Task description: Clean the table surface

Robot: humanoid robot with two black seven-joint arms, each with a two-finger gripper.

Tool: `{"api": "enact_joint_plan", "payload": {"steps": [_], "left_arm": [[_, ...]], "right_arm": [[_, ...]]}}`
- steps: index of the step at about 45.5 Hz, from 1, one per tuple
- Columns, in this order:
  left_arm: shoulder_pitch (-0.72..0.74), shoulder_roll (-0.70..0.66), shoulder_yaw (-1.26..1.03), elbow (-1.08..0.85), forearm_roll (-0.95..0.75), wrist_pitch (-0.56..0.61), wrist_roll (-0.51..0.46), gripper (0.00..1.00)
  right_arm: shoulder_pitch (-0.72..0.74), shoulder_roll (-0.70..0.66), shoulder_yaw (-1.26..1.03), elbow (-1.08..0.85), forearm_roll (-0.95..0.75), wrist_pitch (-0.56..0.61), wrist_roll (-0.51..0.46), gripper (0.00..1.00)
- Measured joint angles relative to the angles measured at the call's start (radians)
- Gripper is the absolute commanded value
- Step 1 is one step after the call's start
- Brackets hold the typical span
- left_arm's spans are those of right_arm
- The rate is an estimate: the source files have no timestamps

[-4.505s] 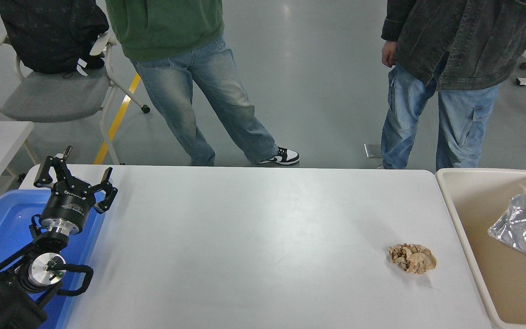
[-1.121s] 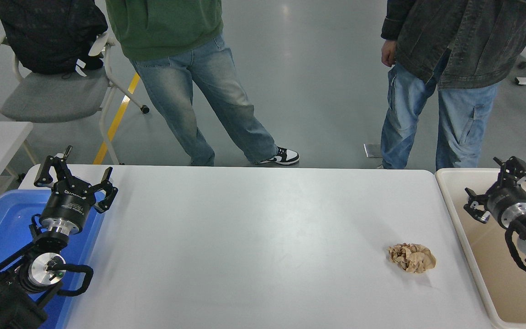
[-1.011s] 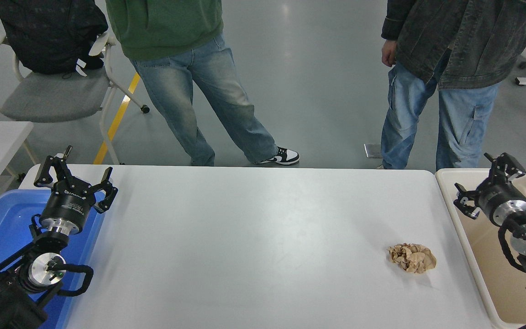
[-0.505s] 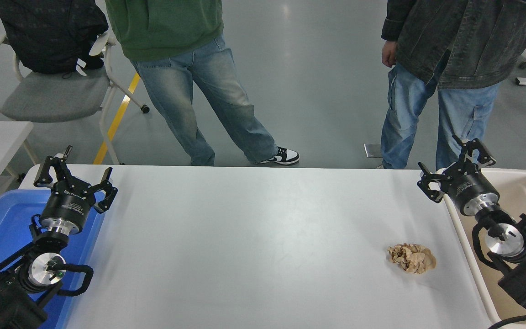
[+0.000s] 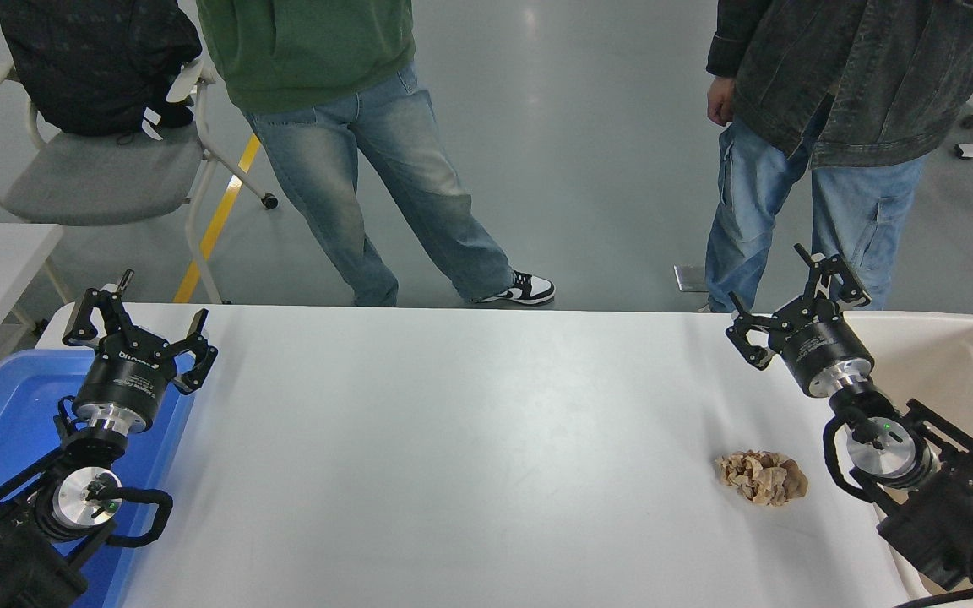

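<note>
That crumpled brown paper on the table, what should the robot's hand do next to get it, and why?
Probably bring the right hand back toward the robot and lower it over the crumpled brown paper. The hand is open and empty near the table surface's far edge, beyond the paper, which lies loose beside the beige bin.
</note>
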Motion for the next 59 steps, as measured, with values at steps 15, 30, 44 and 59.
{"api": "enact_joint_plan", "payload": {"steps": [15, 30, 44, 59], "left_arm": [[0.000, 0.000, 0.000, 0.000, 0.000, 0.000, 0.000, 0.99], [0.000, 0.000, 0.000, 0.000, 0.000, 0.000, 0.000, 0.99], [0.000, 0.000, 0.000, 0.000, 0.000, 0.000, 0.000, 0.99], [0.000, 0.000, 0.000, 0.000, 0.000, 0.000, 0.000, 0.99]], "right_arm": [[-0.034, -0.136, -0.086, 0.235, -0.144, -0.151, -0.020, 1.00], [-0.023, -0.281, -0.265, 0.450, -0.315, -0.316, -0.039, 1.00], [0.070, -0.436, -0.471, 0.643, -0.574, -0.413, -0.090, 1.00], [0.242, -0.560, -0.713, 0.731, -0.746, -0.369, -0.177, 1.00]]}}
